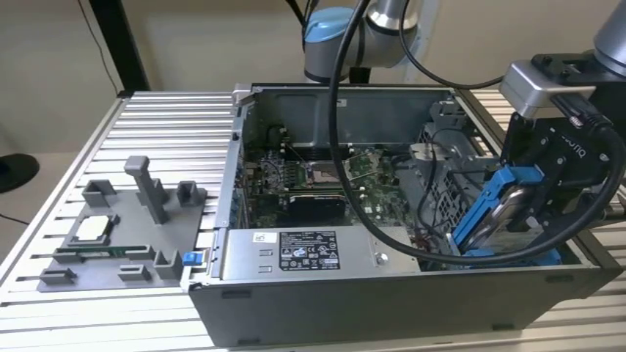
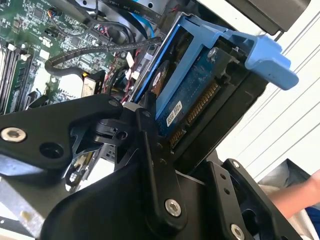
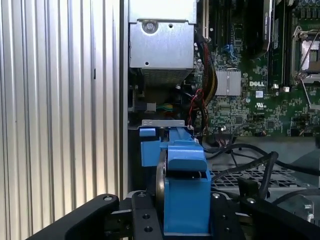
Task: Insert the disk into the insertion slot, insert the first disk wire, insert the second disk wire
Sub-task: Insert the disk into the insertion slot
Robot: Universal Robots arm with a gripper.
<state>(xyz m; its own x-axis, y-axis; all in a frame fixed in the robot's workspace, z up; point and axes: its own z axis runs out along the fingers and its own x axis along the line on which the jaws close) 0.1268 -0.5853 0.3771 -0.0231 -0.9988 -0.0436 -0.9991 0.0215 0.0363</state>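
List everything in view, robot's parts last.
table: one, ribbed silver, under everything.
computer case: one, grey, open, on the table.
power-supply box: one, grey, case's near wall.
motherboard: one, green, on the case's floor.
fan cage: one, perforated grey, inside the case.
fixture tray: one, grey, on the table at the exterior view's left.
insertion slot: one, grey with blue tabs, beneath the disk.
disk: one, silver in a blue carrier, tilted, in the gripper.
person's arm: one, beside the table.
cables: several, black, from the arm over the case.
robot arm: one, grey with blue caps, behind the case.
gripper: one, black, shut on the disk.
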